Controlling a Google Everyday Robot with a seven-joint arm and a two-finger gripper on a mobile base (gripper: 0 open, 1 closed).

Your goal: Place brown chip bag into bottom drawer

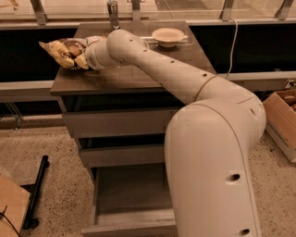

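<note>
The brown chip bag (61, 49) is crumpled, brown and tan-yellow, at the left end of the countertop (125, 76), and juts out past its left edge. My gripper (81, 59) is at the bag's right end and shut on it, with the wrist over the counter. My arm reaches across the counter from the lower right. The bottom drawer (130, 190) is pulled open below, and its shallow tray shows nothing inside. The two drawers above it are shut.
A small tan bowl (167, 35) stands at the back right of the counter. A metal post (112, 10) stands at the back edge. A cardboard box (283, 116) sits on the floor at the right. A black bar (35, 193) lies on the floor at the left.
</note>
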